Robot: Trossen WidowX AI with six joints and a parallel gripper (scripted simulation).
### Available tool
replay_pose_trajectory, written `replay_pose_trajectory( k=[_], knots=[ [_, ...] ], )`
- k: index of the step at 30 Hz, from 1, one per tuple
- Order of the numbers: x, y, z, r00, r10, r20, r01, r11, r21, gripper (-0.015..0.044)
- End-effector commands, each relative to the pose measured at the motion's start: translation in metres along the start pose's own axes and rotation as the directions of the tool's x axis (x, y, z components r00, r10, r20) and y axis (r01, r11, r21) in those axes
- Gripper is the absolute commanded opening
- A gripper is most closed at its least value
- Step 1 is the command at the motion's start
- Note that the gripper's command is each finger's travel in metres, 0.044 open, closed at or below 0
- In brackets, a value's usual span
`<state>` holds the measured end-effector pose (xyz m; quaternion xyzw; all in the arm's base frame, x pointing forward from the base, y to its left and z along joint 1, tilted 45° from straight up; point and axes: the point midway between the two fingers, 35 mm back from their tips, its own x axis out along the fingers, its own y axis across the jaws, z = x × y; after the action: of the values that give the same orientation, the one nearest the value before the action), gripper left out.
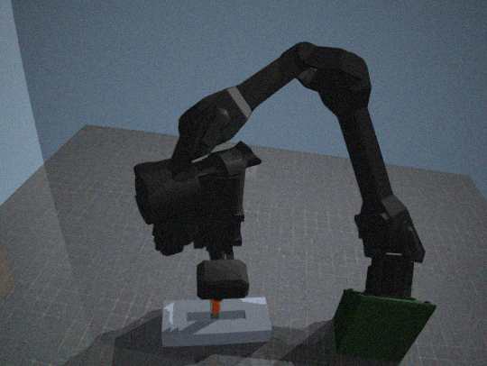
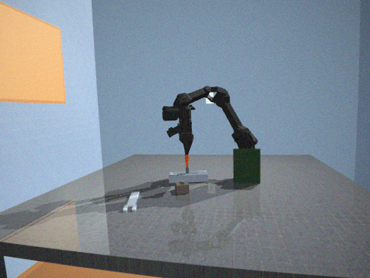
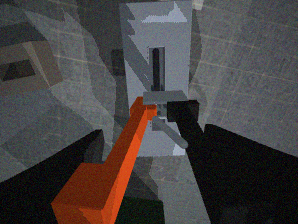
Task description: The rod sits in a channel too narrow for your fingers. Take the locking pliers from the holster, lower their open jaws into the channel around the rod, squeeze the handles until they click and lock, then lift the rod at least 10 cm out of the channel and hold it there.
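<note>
1. Tool (image 1: 223, 288) (image 2: 187, 152) (image 3: 154, 133): pointing down over the pale block (image 1: 257, 310) (image 2: 192, 177) (image 3: 176, 50), fingers part-spread and pinching the pliers.
2. Pliers (image 1: 215, 307) (image 2: 186, 161) (image 3: 131, 145): orange and black handles, grey head; upright, head at the channel (image 1: 235, 315) (image 3: 163, 75). Depth of entry and lock: cannot tell.
3. Rod (image 3: 156, 65): dark, lying lengthwise in the channel; its far part visible, the rest hidden by the pliers.
4. Brown block (image 2: 181, 188) (image 3: 42, 62): dark recess on top; on the worktop (image 1: 298, 216) (image 2: 274, 219) (image 3: 240, 70), near the pale block.
5. Pale forked piece (image 2: 132, 201): flat on the worktop, apart from both blocks.
6. Arm (image 1: 370, 153) (image 2: 231, 114): black, mounted on a green pedestal (image 1: 383, 326) (image 2: 247, 166) (image 3: 142, 211).
</note>
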<state>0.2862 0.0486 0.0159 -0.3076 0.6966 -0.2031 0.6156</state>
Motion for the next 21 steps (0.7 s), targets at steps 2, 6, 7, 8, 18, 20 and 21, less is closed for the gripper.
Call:
replay_pose_trajectory(
  k=[2,6,7,8,18,20,21],
  knots=[
    [0.004,0.0,0.0,1.0,-0.003,0.004,0.003,1.0,-0.007,0.0318],
    [0.008,0.0,-0.001,1.0,-0.003,0.004,0.003,1.0,-0.006,0.0318],
    [0.009,0.0,-0.001,1.0,-0.003,0.004,0.003,1.0,-0.006,0.0318],
    [0.01,0.0,-0.001,1.0,-0.003,0.004,0.003,1.0,-0.006,0.0318],
    [0.02,-0.001,-0.001,1.0,-0.004,0.004,0.004,1.0,-0.006,0.0318],
    [0.022,-0.001,-0.001,1.0,-0.004,0.004,0.004,1.0,-0.006,0.0318],
    [0.023,-0.001,-0.001,1.0,-0.004,0.004,0.004,1.0,-0.006,0.0318]
  ],
)
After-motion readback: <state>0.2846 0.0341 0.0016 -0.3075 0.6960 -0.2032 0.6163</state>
